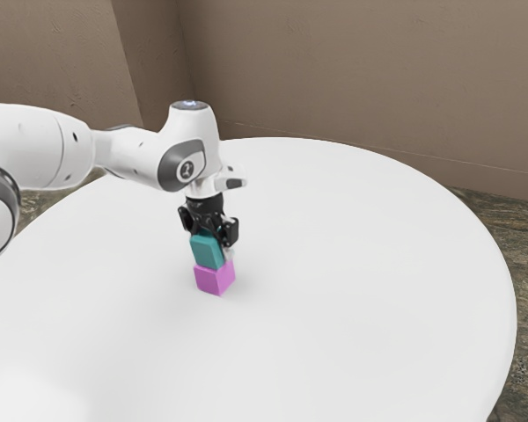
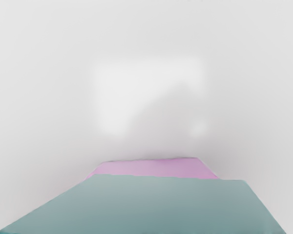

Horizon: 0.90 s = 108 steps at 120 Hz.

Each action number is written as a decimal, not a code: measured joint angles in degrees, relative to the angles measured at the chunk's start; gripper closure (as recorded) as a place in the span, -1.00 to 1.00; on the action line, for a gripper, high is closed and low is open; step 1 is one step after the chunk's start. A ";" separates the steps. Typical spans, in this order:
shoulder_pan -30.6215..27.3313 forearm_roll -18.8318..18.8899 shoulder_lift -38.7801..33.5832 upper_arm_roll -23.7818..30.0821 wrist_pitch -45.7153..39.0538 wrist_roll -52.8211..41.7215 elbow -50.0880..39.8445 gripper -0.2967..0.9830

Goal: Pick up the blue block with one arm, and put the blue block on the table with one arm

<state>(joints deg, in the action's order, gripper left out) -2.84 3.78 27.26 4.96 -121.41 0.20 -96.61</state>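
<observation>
As the white arm (image 1: 128, 156) reaches in from the exterior view's left, its black gripper (image 1: 211, 238) points down at the blue block (image 1: 208, 251), which has a good deal of green in its colour. Directly below that block in the exterior view is a pink block (image 1: 215, 278), down by the white table (image 1: 361, 272). From where I stand the grip is hard to read: I cannot tell whether the gripper is open or closed on the blue block, nor whether that block rests on the pink one or hangs just over it. The wrist view has the blue block large and close under the hand, hiding part of the pink block, with a strip of pink past its far edge. Beyond the two, the tabletop carries a pale bright patch (image 2: 136, 78), and a soft grey shadow (image 2: 161, 119) cuts into it. The table has a rounded edge, and a brown wall (image 1: 352, 79) rises behind it. Down past the table, towards the exterior view's right, lies a mottled, dark brownish floor (image 1: 524, 264).
</observation>
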 joint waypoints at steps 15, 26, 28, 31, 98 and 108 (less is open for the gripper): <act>-0.27 1.18 -0.28 -0.25 1.37 0.03 1.96 -0.04; -0.76 2.12 -0.28 -1.02 2.76 0.07 3.46 -0.03; -0.91 2.24 -0.27 -1.33 3.00 0.07 3.72 -0.03; -1.25 2.40 -0.23 -1.66 3.32 0.07 3.99 -0.04; -5.76 2.31 5.48 -5.04 5.55 -0.33 4.40 -0.23; -5.76 2.32 5.12 -5.05 5.63 -0.59 5.07 -0.33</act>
<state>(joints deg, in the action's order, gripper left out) -8.60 6.10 32.38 -0.09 -115.78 -0.38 -91.53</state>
